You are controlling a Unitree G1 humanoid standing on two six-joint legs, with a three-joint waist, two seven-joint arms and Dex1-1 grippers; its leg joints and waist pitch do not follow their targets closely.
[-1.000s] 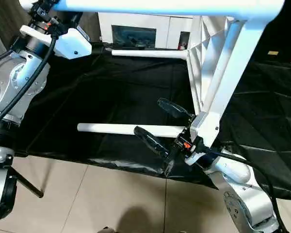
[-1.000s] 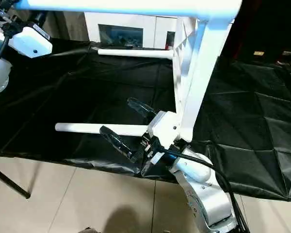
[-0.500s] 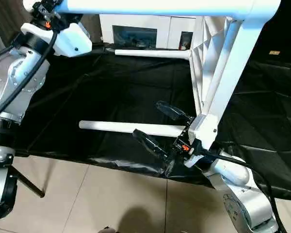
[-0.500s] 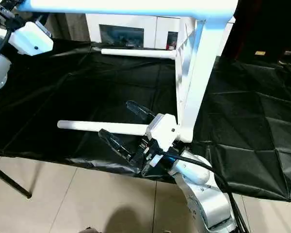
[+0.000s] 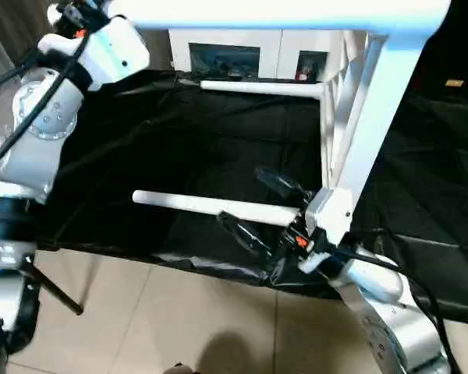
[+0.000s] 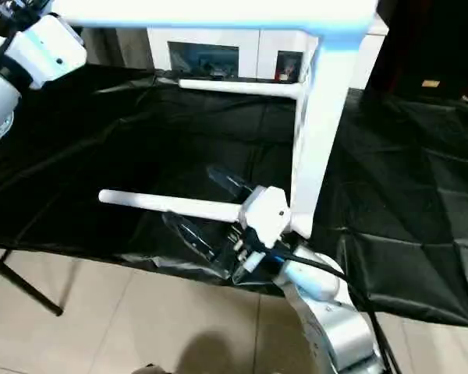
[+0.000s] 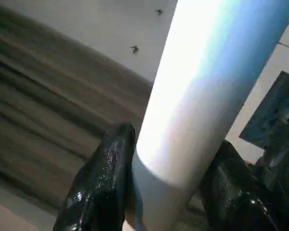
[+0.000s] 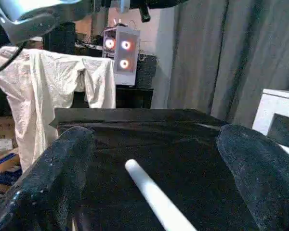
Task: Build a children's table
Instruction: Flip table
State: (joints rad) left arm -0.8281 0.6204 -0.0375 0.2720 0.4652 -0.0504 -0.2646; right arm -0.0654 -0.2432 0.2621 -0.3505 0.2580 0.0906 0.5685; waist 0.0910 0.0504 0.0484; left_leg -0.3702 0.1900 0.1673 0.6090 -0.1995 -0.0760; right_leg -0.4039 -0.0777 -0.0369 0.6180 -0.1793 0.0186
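Observation:
The white children's table lies on its side, its ribbed top point(image 5: 339, 117) standing upright on the black cloth. One leg point(image 5: 281, 14) runs across high up, and my left gripper point(image 7: 171, 168) is shut on it near its free end. A far leg point(image 5: 257, 87) points left at the back. The near low leg point(image 5: 210, 205) lies just above the cloth and passes between the fingers of my right gripper point(image 5: 259, 207), which stands open around it close to the corner socket point(image 5: 327, 214). In the right wrist view both fingers point(image 8: 53, 178) sit well apart from that leg point(image 8: 154, 192).
A black cloth point(image 5: 179, 148) covers the low work surface, its front edge hanging over the tiled floor point(image 5: 140, 319). A white low cabinet point(image 5: 242, 47) with dark glass openings stands behind. A thin dark stand leg point(image 5: 51, 288) slants at the left.
The whole picture has shifted a little, so the camera moved. My left arm with the upper leg sits slightly further right. The right gripper stays open around the near leg.

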